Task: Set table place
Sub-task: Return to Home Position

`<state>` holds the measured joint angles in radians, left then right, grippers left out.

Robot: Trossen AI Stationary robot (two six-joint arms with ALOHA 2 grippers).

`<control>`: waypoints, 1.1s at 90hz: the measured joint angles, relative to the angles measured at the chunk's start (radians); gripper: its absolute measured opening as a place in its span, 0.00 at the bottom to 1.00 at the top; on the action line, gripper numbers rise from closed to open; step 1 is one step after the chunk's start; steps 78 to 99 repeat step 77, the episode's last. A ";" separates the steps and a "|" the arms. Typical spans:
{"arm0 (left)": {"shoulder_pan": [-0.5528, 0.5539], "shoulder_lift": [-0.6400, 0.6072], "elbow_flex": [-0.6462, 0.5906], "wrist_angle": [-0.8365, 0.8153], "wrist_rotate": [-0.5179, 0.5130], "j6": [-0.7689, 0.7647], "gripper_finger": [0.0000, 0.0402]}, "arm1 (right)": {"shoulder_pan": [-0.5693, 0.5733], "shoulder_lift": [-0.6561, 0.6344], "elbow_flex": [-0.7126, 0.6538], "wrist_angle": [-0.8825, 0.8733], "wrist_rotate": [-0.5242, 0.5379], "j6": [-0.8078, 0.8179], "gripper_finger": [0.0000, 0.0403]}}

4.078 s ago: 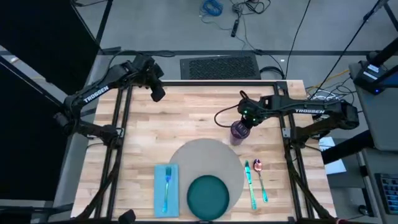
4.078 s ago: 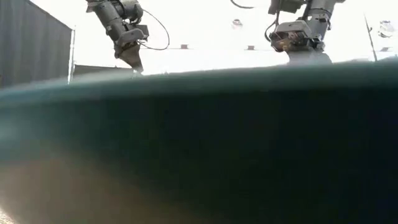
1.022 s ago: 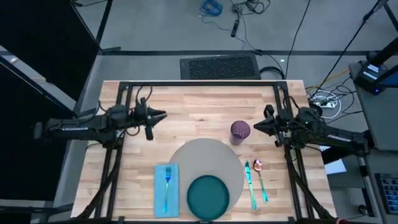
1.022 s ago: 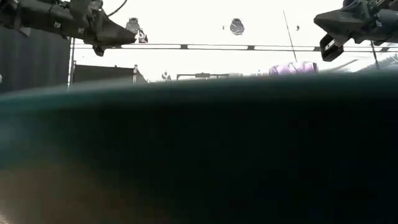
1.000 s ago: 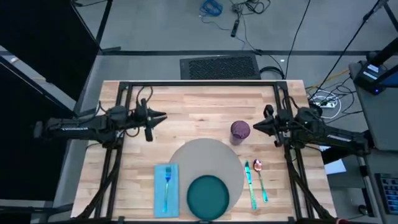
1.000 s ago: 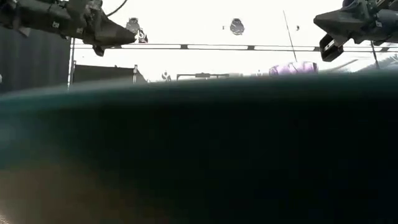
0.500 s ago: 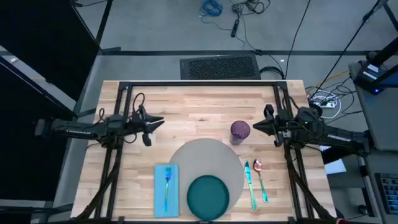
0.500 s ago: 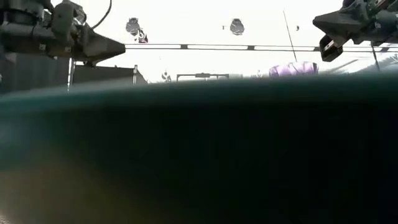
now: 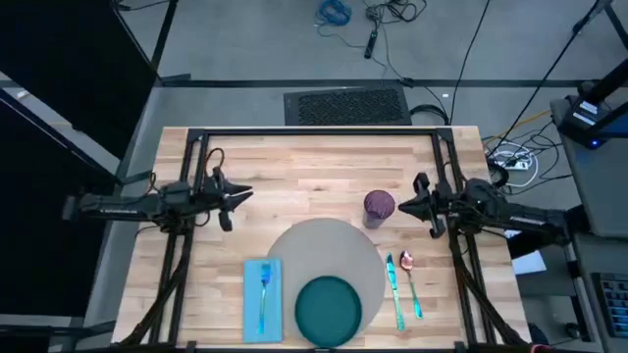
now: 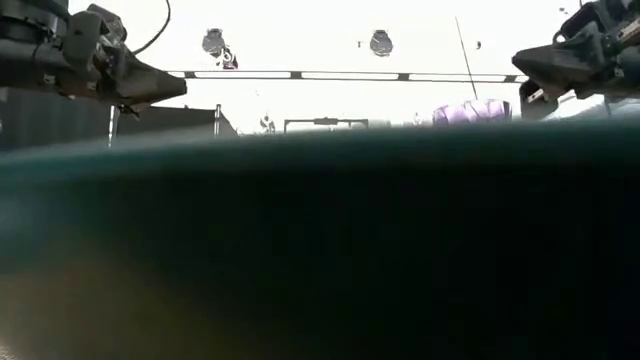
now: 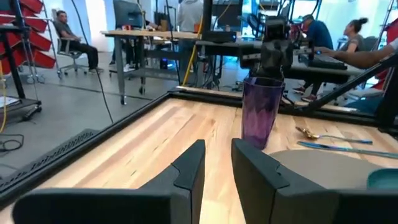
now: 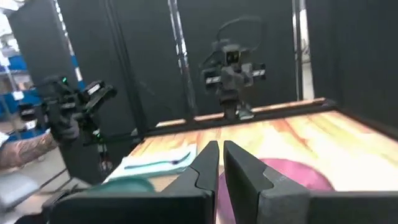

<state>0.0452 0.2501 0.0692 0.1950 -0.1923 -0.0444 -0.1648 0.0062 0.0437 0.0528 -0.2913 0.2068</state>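
A: Checked the jaws?
B: Checked. Found left jaws slightly spread, gripping nothing, on left arm (image 9: pixel 128 206) hovering well left of the mat (image 9: pixel 324 250). Found right jaws pressed almost together, empty too, on right arm (image 9: pixel 520 218) right of the mat, near the cup (image 9: pixel 379 206).
A: Logged the place setting on the table (image 9: pixel 314 167)?
B: Logged. Recorded cup upright at the mat's far right rim; plate (image 9: pixel 329 309) overlapping the mat's near rim; napkin (image 9: pixel 250 312) left of the mat with fork (image 9: pixel 263 294) lying on it; knife (image 9: pixel 394 292) just right of the mat, spoon (image 9: pixel 411 284) beyond that, clear of the mat
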 joint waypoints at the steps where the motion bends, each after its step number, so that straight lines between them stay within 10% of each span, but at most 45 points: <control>1: 0.000 -0.008 0.000 -0.006 0.000 0.000 0.16 | 0.005 0.000 0.000 -0.005 0.000 -0.002 0.03; 27: 0.000 -0.251 0.000 -0.222 0.001 -0.029 0.16 | 0.180 -0.003 -0.032 0.016 0.147 -0.068 0.03; 99: -0.004 -0.245 -0.027 -0.260 0.046 -0.049 0.16 | 0.363 0.000 -0.031 -0.033 0.266 -0.133 0.03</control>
